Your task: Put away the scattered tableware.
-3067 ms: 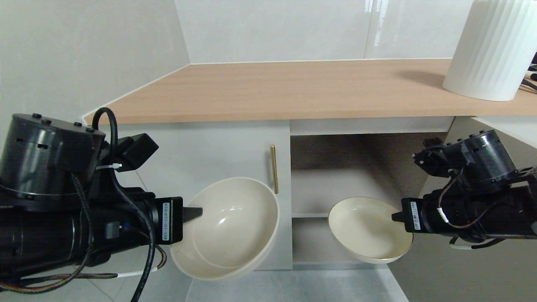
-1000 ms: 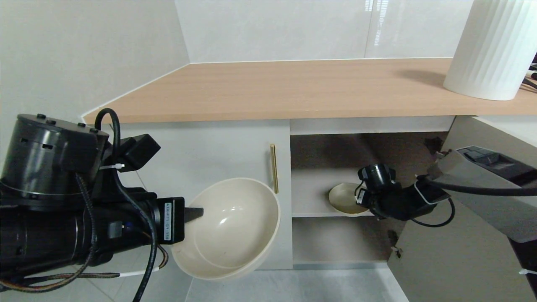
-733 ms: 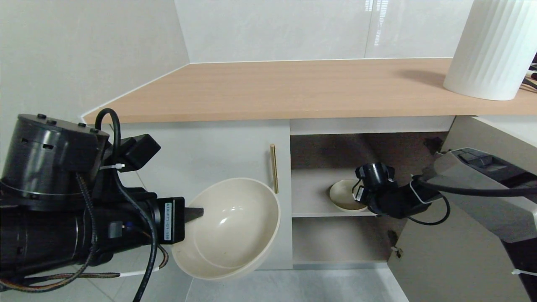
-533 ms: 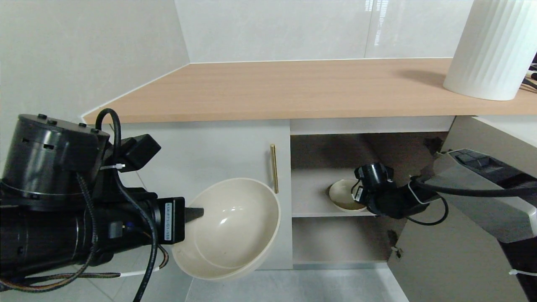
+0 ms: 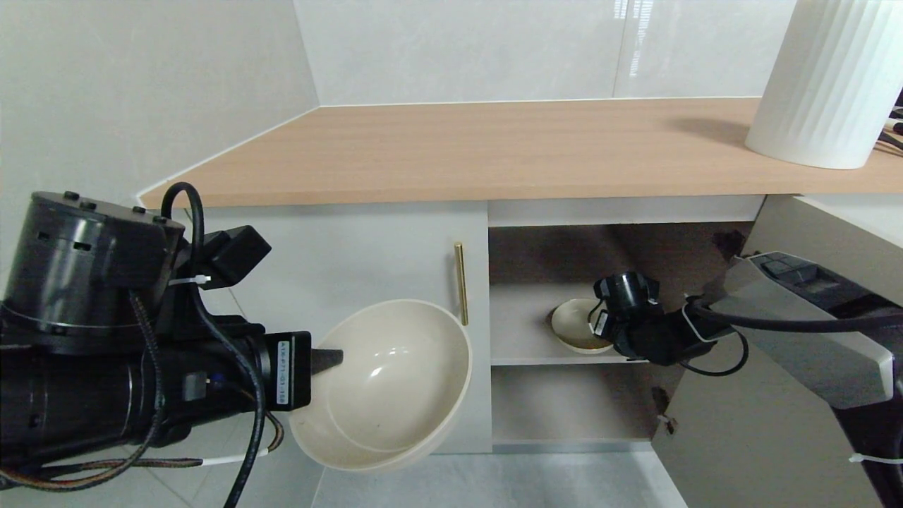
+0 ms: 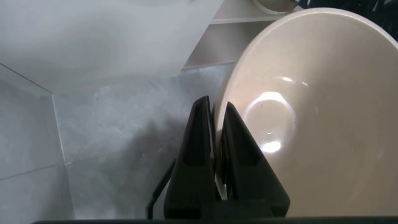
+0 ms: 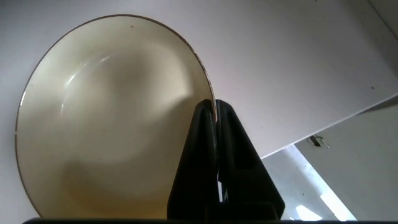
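A white ribbed pot [image 5: 825, 85] stands on the bench [image 5: 494, 148]. Below, the shut cupboard door [image 5: 353, 261] with its brass handle [image 5: 460, 282] lies just behind the large bowl [image 5: 388, 384], whose rim the left hand [image 5: 331, 358] pinches. The right arm stretches into the open cupboard, the right hand [image 5: 601, 328] clamped on the rim of the small bowl [image 5: 573, 324] at the middle shelf [image 5: 522, 339].
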{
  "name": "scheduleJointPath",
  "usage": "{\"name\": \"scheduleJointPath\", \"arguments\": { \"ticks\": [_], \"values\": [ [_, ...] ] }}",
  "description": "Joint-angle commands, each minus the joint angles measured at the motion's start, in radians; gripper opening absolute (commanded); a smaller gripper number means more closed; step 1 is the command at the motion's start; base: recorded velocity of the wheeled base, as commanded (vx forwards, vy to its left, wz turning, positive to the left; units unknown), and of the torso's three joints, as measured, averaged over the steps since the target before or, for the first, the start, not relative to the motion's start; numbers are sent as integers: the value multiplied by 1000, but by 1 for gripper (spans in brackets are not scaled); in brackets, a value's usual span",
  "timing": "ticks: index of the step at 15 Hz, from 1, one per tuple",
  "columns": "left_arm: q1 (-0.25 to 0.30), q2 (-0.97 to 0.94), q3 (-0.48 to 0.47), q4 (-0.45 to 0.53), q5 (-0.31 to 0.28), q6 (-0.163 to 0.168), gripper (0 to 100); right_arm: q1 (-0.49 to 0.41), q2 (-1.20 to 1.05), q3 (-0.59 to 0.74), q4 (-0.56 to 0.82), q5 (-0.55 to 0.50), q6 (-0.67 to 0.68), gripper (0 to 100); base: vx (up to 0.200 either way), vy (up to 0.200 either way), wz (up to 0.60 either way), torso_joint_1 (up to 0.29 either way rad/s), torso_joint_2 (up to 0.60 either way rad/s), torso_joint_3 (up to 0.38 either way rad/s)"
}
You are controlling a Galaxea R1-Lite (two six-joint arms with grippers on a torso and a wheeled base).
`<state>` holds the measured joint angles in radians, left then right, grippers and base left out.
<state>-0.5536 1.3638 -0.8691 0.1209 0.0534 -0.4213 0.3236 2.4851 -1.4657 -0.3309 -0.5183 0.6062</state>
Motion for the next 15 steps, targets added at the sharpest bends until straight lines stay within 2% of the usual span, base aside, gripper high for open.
{"name": "scheduleJointPath", "arguments": {
  "ticks": [1, 5, 6, 10, 12, 13, 15],
  "values": [
    [0, 1, -1, 0, 0, -1, 0, 2, 6, -13, 0, -2, 0, 0, 0, 0, 0, 0, 0, 0],
    [0, 9, -2, -1, -10, 1, 0, 2, 12, -28, 0, -16, 0, 0, 0, 0, 0, 0, 0, 0],
    [0, 9, -2, -1, -10, 1, 0, 3, 14, -28, -2, -16, 0, 100, 0, 0, 0, 0, 0, 0],
    [-9, 23, -4, -9, -10, 2, 0, 8, -28, -19, -2, -35, 33, 100, 0, 0, 0, 0, 0, 0],
    [-31, 67, -4, -55, -10, 9, 0, 29, -169, 104, 4, -37, 47, 100, 0, 0, 0, 0, 0, 0],
    [-46, 98, -4, -84, -7, 27, 0, 52, -247, 177, 7, -3, 40, 100, 0, 0, 0, 0, 0, 0],
    [-63, 126, 1, -107, -6, 59, 0, 100, -405, 326, 21, 86, -92, 100, 0, 0, 0, 0, 0, 0]
  ]
}}
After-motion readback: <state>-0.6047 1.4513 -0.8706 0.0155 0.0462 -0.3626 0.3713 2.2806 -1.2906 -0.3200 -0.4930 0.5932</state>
